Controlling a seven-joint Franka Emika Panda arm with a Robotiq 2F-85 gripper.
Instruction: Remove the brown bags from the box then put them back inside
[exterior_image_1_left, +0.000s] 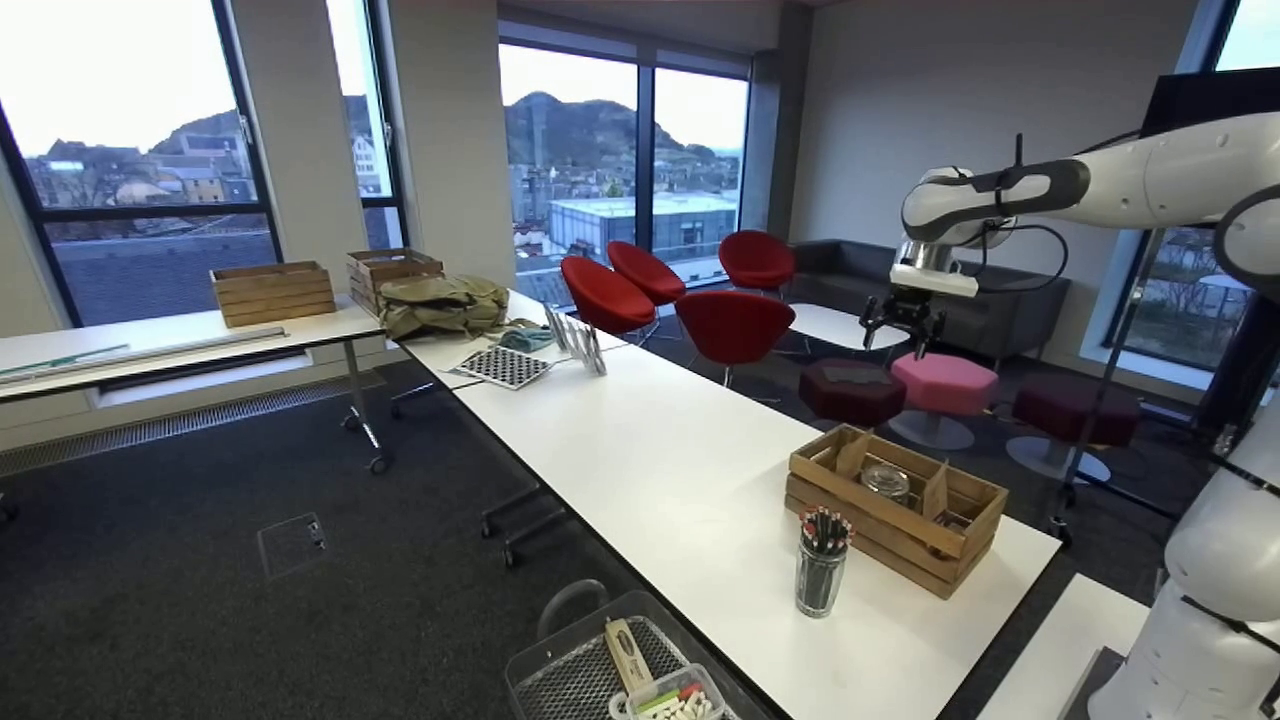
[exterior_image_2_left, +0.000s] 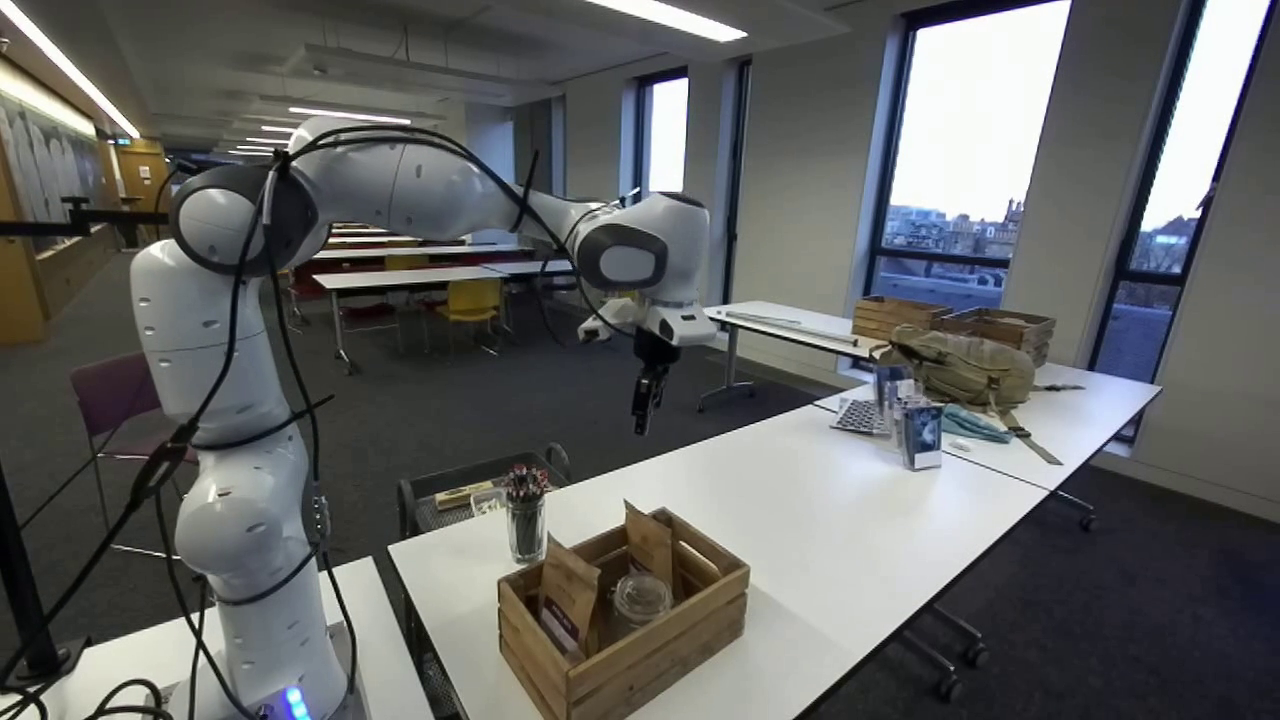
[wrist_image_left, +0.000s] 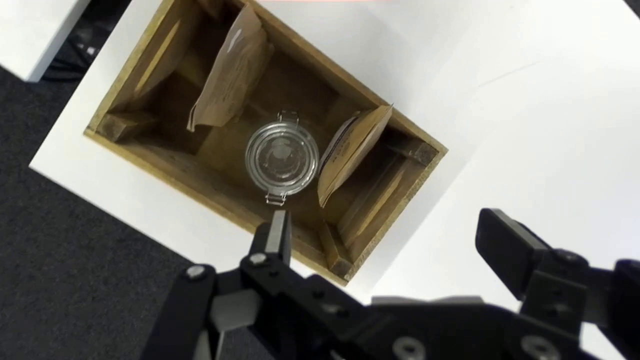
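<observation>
Bags (wrist_image_left: 232, 75) await lifting

Both stand in the wooden box (exterior_image_2_left: 665, 635) near a robot-end corner of the tabletop (exterior_image_1_left: 660, 470), flanking a glass jar (wrist_image_left: 281, 157). The gripper (wrist_image_left: 385, 225) hangs above, jaws spread, holding nothing. I'd turn it to straddle one bag's thin top edge, pinch, then lift straight up.

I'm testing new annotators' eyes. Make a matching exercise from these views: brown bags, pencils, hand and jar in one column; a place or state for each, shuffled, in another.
Things:
1. Brown bags
2. Pencils
3. Hand
4. Jar

Places or states:
A. open and empty, in the air
B. clear, with a bag on either side
C. standing in a tall glass
D. inside the wooden box, flanking the jar

Right pairs: 1-D, 2-C, 3-A, 4-B
</observation>
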